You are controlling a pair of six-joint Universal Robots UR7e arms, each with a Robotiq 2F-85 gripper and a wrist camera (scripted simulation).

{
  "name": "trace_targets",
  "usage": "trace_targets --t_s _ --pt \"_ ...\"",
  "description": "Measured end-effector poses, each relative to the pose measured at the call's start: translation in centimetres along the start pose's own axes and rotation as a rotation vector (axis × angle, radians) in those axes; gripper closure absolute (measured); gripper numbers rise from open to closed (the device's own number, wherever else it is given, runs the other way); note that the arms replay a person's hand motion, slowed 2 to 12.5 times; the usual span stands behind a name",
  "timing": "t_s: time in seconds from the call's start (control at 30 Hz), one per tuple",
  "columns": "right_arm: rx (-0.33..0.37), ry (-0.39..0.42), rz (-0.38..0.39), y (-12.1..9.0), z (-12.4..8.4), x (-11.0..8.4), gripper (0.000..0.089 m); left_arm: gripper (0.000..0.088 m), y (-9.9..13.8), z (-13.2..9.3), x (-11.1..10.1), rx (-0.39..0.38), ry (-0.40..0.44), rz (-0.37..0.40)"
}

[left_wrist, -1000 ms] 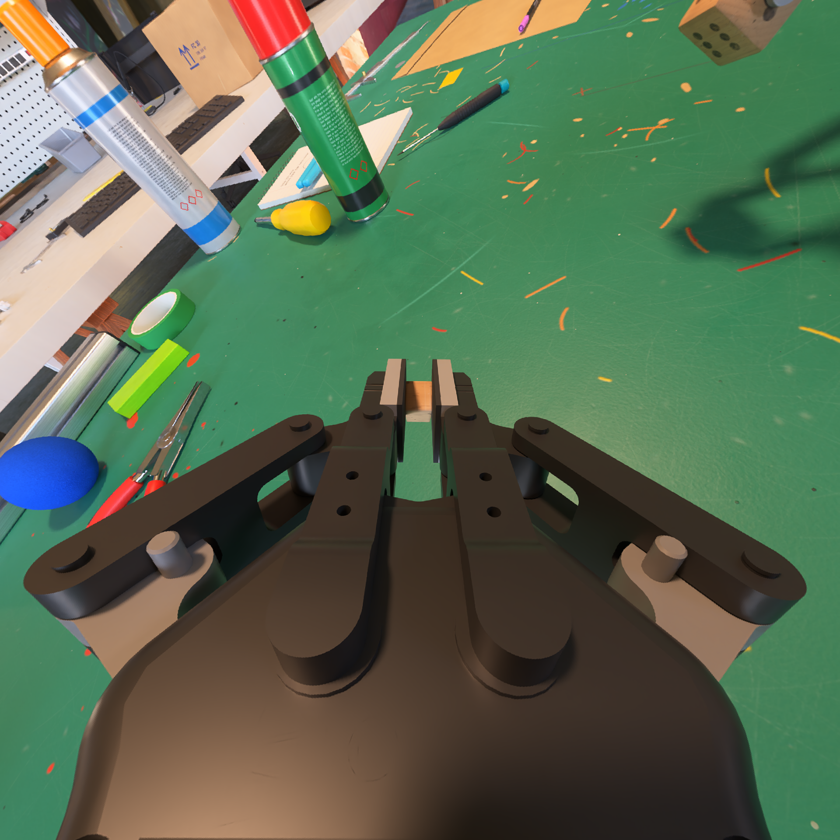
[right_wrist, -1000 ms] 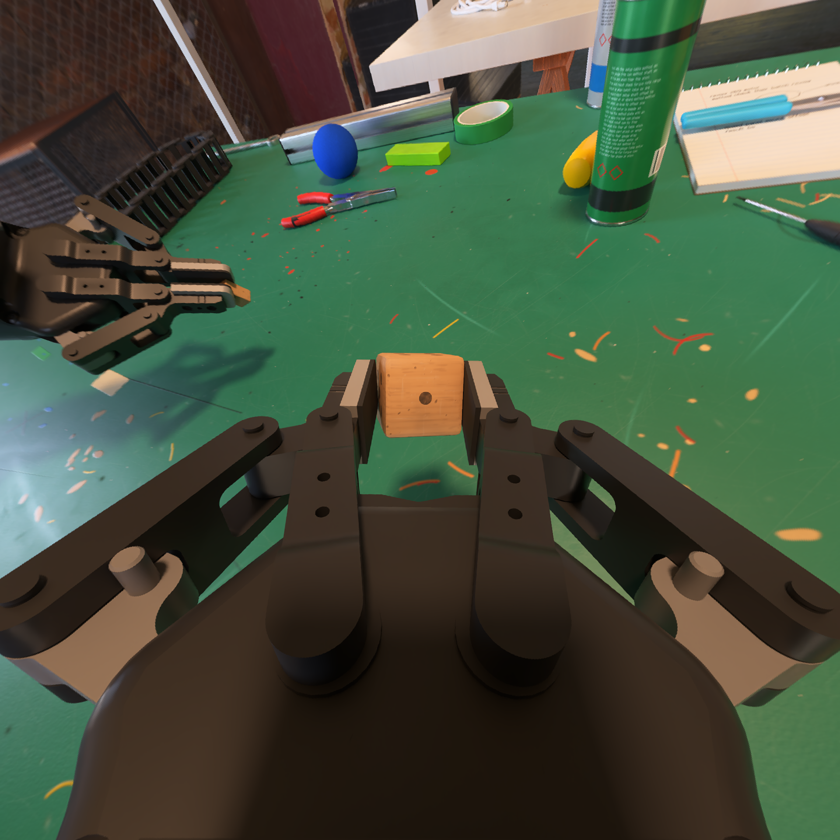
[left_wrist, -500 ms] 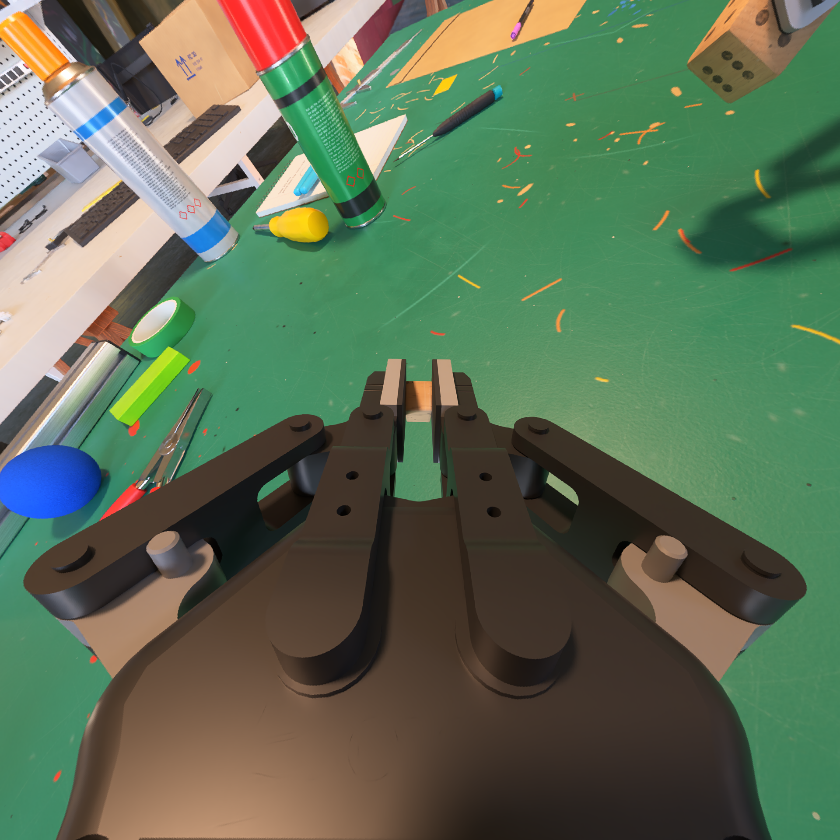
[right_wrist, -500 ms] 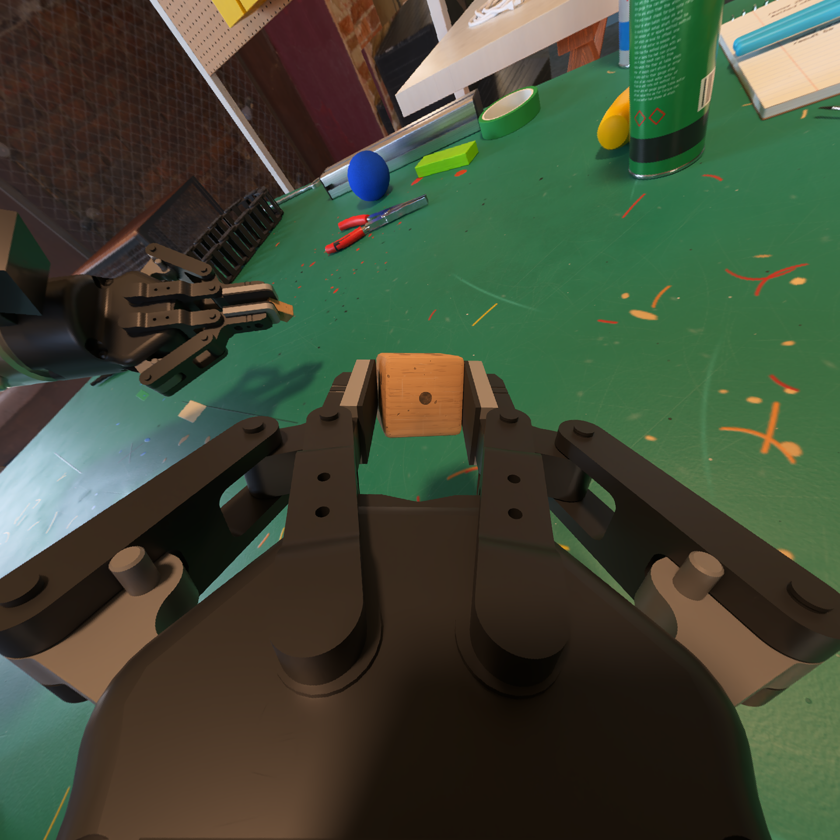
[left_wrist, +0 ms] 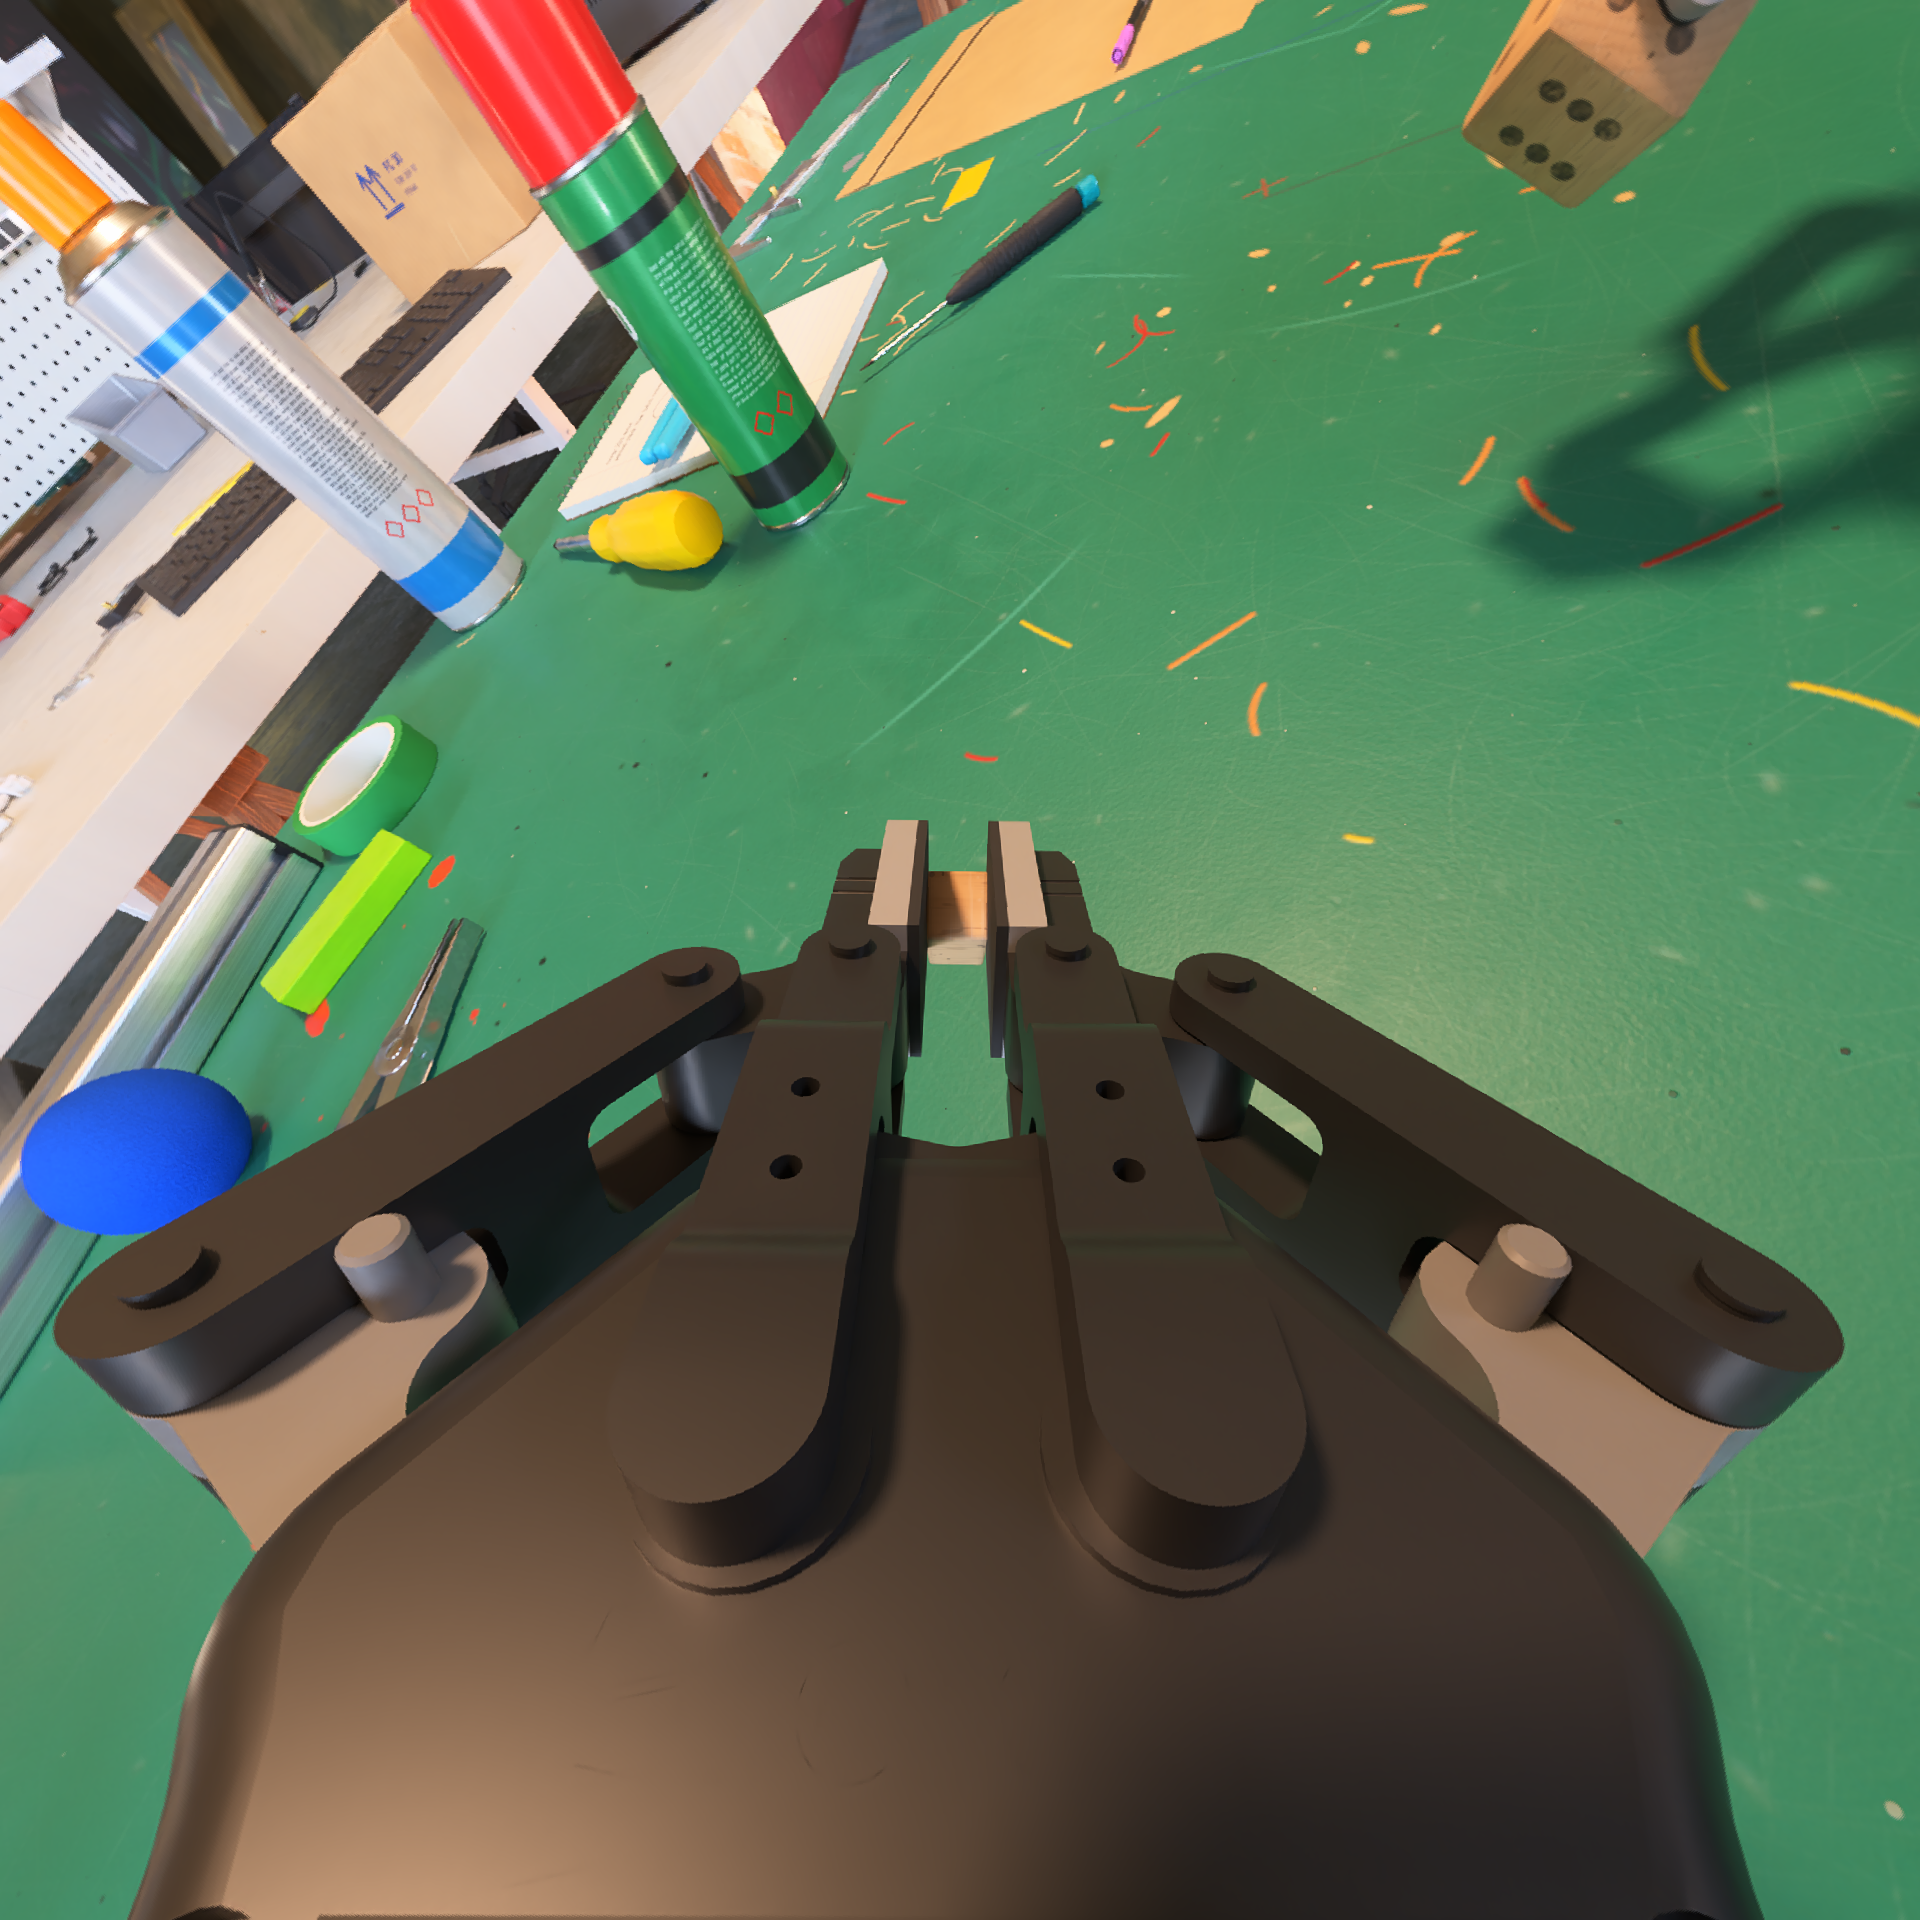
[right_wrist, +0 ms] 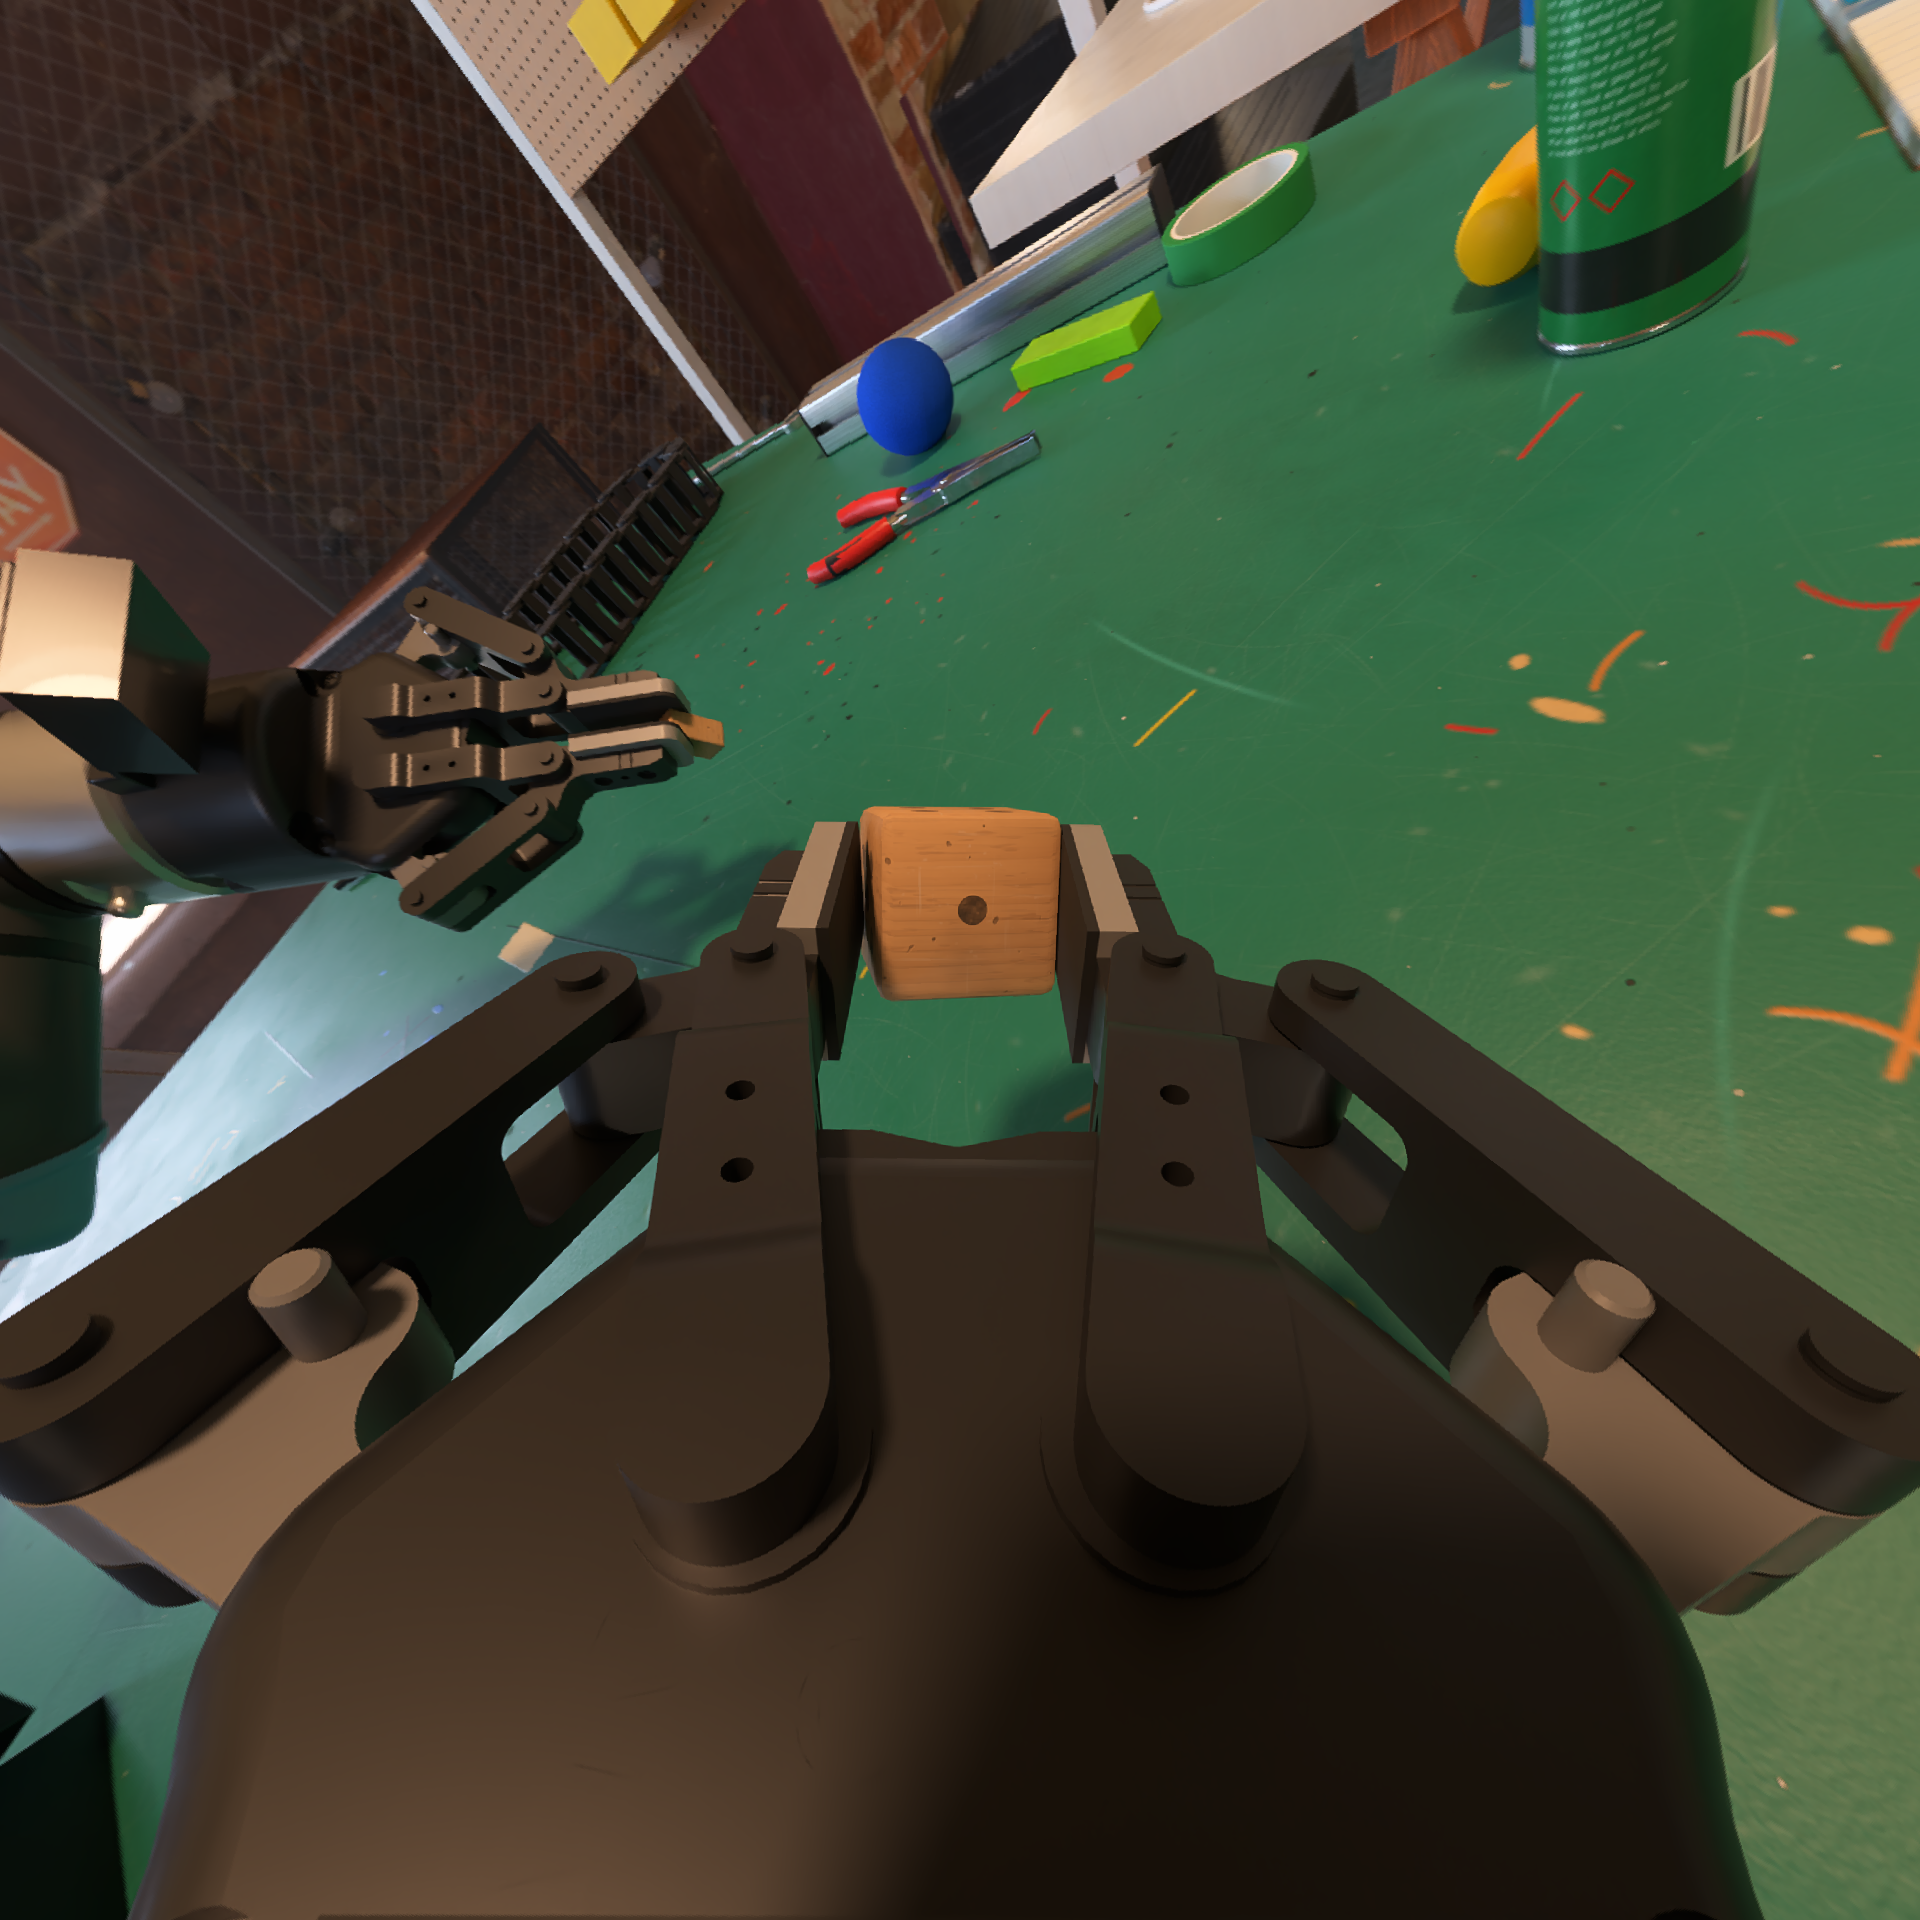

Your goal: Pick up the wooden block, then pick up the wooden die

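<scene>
Now we have both of the task's things off the green mat [left_wrist: 1351,1039]. Our left gripper [left_wrist: 956,883] is clamped on the block [left_wrist: 956,906], a small piece of wood pinched between the pads right at their tips; in the right wrist view it pokes out past the left fingertips [right_wrist: 665,727], held above the mat. Our right gripper [right_wrist: 961,904] is closed on the die [right_wrist: 961,902], one pad flat on each side face, the single-pip face turned toward the camera. From the left wrist view the die [left_wrist: 1579,104] hangs clear of the mat at the upper right, with a shadow below it.

What worries us is the block. We judge the grip shallow: so little wood sits between the pads that a jolt or a quick swing of the arm could twist it loose, and it would drop among the scraps on the mat. The die looks safer, seated deeper, though its rounded edges could let it rotate if the pads ease off. Our two arms are also near each other, so a careless sweep could knock one load with the other. The green can [left_wrist: 696,301], the ball [left_wrist: 135,1148] and the pliers [right_wrist: 914,509] stand well apart.
</scene>
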State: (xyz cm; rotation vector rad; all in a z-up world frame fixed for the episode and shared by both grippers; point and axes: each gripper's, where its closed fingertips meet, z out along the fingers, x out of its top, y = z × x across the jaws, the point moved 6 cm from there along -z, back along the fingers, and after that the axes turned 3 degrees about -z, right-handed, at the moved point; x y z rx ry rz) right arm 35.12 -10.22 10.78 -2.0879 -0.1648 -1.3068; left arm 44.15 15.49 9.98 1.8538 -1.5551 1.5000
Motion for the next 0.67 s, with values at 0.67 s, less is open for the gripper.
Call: trace_targets --t_s 0.67 --pt "0.268 -0.069 0.133 -1.0 4.0 1.8 0.0562 0.0782 1.0 -0.3 1.9 -0.076 0.078 0.213"
